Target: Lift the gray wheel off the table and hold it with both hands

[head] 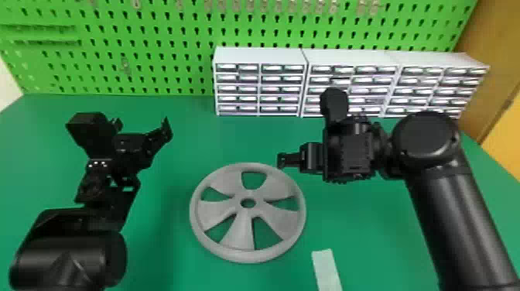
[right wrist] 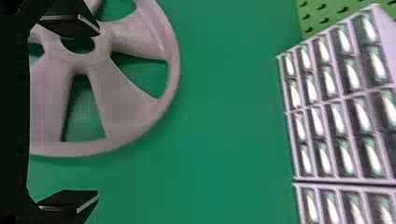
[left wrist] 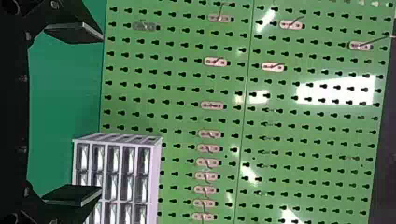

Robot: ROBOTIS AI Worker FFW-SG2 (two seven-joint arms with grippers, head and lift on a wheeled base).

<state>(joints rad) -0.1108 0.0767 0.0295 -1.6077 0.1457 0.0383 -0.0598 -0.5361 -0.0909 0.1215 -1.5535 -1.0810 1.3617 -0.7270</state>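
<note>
The gray wheel (head: 240,232) lies flat on the green table, with neither gripper touching it. Off to its back left, my left gripper (head: 142,123) stands open above the table, facing the pegboard. My right gripper (head: 284,160) is close to the wheel's back-right rim, pointing leftward. In the left wrist view my left gripper (left wrist: 100,113) has wide-spread fingers with nothing between them. The right wrist view has my right gripper (right wrist: 98,113) open over part of the wheel (right wrist: 51,102); one finger overlaps the hub area, the other is outside the rim.
White drawer cabinets (head: 257,56) line the table's back edge, behind my right gripper. A green pegboard (head: 162,46) with hooks rises behind the table (head: 162,247). A pale strip (head: 325,267) lies at the front, right of the wheel.
</note>
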